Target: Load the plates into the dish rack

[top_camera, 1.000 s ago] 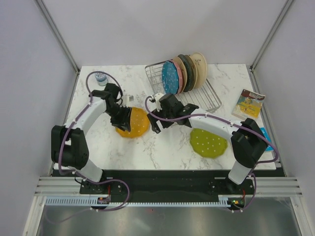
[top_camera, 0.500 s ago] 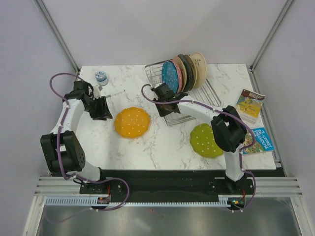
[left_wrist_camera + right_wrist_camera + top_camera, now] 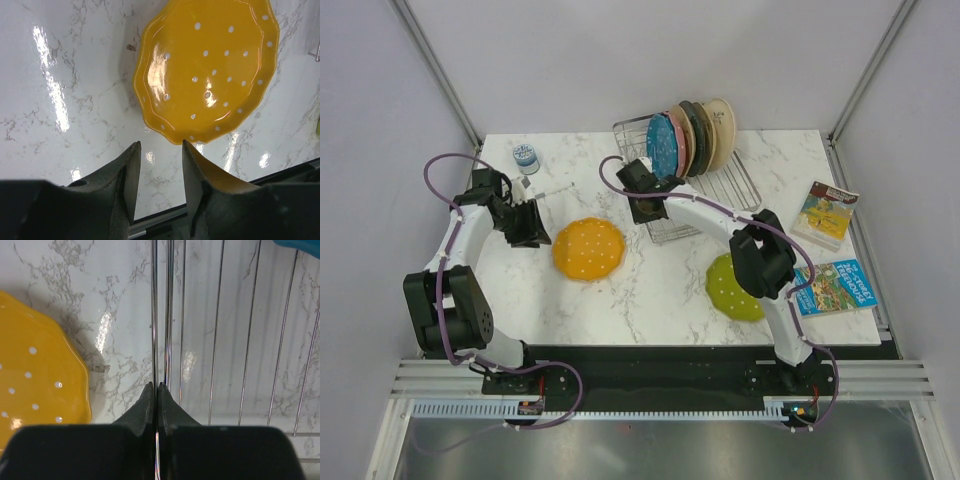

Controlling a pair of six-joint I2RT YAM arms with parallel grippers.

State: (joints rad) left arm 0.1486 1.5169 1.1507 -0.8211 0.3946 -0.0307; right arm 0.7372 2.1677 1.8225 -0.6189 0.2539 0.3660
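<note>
Right gripper [image 3: 156, 386] is pinching shut, seemingly on an edge wire of the dish rack [image 3: 720, 195], mid-frame. Left gripper [image 3: 159, 145] is hovering part-open, empty, left of the orange plate [image 3: 210, 65]. The titles on the books [image 3: 827, 208] are too small to read.

The silver wire dish rack [image 3: 732, 196] stands back right of centre on the white marble table [image 3: 620, 300], holding on edge, left to right, the blue dotted plate [image 3: 660, 150], the pink dotted plate [image 3: 677, 142] and four plain plates [image 3: 701, 130]. The orange dotted plate [image 3: 588, 249] lies flat left of and before the rack, the lime green dotted plate [image 3: 725, 295] before it, and two colourful paper books [image 3: 825, 210] at the table's right edge.
</note>
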